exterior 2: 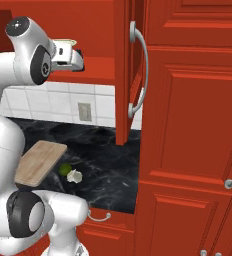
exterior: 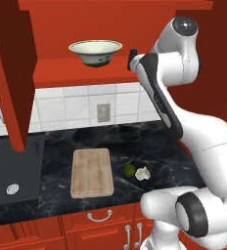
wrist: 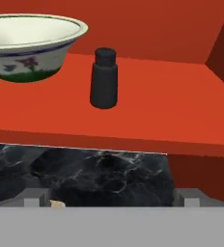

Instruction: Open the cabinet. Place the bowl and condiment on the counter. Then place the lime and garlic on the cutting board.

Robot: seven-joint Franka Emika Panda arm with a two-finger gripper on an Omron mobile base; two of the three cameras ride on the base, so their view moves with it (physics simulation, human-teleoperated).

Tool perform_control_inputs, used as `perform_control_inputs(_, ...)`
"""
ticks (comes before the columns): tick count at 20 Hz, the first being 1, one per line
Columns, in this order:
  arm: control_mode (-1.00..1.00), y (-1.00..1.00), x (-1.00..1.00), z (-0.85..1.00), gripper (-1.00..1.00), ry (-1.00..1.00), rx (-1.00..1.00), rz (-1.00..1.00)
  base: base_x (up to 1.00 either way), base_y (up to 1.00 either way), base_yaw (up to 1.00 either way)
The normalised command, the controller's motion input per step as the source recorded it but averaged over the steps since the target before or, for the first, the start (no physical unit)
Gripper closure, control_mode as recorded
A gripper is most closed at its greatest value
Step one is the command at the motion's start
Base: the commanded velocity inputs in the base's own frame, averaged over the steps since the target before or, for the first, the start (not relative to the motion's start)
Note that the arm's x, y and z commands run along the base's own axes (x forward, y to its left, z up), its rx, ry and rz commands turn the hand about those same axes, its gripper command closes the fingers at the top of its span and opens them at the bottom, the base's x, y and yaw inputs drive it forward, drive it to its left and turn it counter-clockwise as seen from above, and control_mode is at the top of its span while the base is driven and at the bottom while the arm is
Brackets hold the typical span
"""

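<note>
The red wall cabinet stands open, its left door [exterior: 10, 73] and right door [exterior 2: 130, 70] swung outward. On its shelf [exterior: 81, 68] sits the cream bowl [exterior: 95, 51] [wrist: 29, 46] with a green pattern. To the bowl's right stands the condiment [wrist: 104, 79], a dark shaker. My gripper [exterior: 131, 58] [exterior 2: 75, 57] [wrist: 111, 200] hovers in front of the shelf edge, level with the shaker, open and holding nothing. Below, on the black counter [exterior: 149, 141], the lime [exterior: 129, 170] [exterior 2: 64, 169] and garlic [exterior: 143, 173] [exterior 2: 74, 175] lie side by side just right of the cutting board [exterior: 91, 172] [exterior 2: 40, 162].
A dark sink [exterior: 8, 171] lies at the counter's left end. The white tiled wall carries an outlet [exterior: 103, 113]. A tall red cabinet [exterior 2: 198, 125] closes off the right side. Low red drawers [exterior: 100, 216] run under the counter.
</note>
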Motion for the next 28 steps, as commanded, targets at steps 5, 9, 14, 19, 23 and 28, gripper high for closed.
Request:
perform_control_inputs(5,-1.0,0.0,0.56,0.0,-1.0,0.0,0.0,0.0,0.0,0.0,0.0)
perform_control_inputs(9,-1.0,0.01,0.51,0.0,-1.0,0.0,0.0,0.0,0.0,0.0,0.0)
perform_control_inputs(14,-1.0,0.11,0.45,0.0,-1.0,0.0,0.0,0.0,0.0,0.0,0.0)
perform_control_inputs(19,-1.0,0.04,0.31,0.0,-1.0,-0.01,0.0,0.0,0.0,0.0,0.0)
perform_control_inputs(23,-1.0,0.0,0.39,-0.02,-1.0,-0.01,0.0,0.0,0.0,0.0,0.0)
perform_control_inputs(28,-1.0,0.0,0.38,-0.11,-1.0,-0.02,0.0,0.0,0.0,0.0,0.0)
